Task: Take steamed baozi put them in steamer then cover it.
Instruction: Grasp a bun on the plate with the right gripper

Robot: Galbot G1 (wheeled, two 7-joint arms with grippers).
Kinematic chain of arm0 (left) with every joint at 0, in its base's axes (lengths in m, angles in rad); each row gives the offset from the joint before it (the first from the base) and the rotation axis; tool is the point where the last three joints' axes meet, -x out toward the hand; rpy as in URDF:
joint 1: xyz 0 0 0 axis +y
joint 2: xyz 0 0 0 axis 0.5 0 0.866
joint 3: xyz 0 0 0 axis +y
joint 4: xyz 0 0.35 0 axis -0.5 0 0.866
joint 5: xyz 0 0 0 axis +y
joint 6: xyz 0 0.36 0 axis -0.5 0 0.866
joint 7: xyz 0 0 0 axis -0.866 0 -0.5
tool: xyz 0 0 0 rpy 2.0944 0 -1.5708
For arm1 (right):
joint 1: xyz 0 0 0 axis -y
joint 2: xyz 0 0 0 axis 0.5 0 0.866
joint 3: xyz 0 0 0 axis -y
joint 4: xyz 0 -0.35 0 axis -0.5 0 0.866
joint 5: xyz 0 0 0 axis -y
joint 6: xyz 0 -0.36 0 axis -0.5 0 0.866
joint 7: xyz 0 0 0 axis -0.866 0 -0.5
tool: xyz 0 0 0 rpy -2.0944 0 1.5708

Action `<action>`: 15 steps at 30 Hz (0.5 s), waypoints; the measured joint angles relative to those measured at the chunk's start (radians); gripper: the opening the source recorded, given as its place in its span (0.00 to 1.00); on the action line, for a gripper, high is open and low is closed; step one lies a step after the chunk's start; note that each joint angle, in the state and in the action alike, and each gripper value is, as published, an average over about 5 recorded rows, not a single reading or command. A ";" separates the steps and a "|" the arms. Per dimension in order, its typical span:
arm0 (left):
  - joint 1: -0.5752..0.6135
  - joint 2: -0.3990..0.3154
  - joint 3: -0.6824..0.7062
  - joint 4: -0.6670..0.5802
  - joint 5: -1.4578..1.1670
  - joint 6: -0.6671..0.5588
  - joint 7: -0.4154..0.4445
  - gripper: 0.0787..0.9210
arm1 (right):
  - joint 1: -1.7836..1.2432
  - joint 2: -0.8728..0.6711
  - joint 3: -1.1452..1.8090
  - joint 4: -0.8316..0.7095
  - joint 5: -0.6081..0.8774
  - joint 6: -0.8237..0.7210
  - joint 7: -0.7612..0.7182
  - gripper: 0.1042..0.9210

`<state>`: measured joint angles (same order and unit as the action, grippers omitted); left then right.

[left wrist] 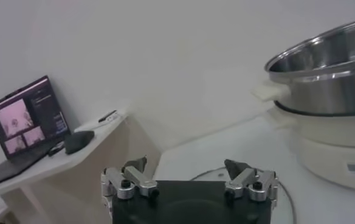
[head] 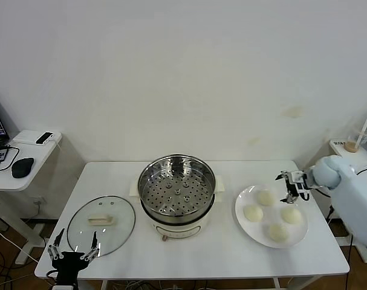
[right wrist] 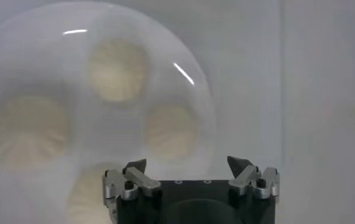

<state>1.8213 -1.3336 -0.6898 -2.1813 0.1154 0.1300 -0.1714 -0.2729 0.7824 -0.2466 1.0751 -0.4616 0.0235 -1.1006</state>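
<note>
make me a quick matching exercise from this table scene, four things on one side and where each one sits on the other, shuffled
Things:
1. steamed baozi
2. cover
3. steamer
4. right gripper

Places:
A. middle of the table, open and empty
B. flat on the table, robot's left of the steamer
C. above the far edge of the plate, open
D. on the white plate

Pairs: 1-D, 2-B, 3-A, 4-C

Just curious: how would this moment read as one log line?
right claw: open, over baozi on plate | left claw: open, near lid | steamer: empty
</note>
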 measured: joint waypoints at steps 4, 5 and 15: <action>0.000 0.003 -0.010 0.001 0.001 0.000 0.002 0.88 | 0.023 0.025 -0.036 -0.039 -0.012 0.003 -0.009 0.88; 0.001 0.003 -0.012 0.001 0.002 0.000 0.002 0.88 | 0.028 0.031 -0.043 -0.047 -0.015 0.004 -0.009 0.88; 0.003 0.011 -0.025 0.003 0.008 -0.002 0.002 0.88 | 0.059 0.094 -0.080 -0.133 -0.047 0.006 0.000 0.88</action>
<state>1.8245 -1.3226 -0.7146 -2.1787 0.1235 0.1275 -0.1694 -0.2144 0.8759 -0.3266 0.9423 -0.5082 0.0297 -1.1003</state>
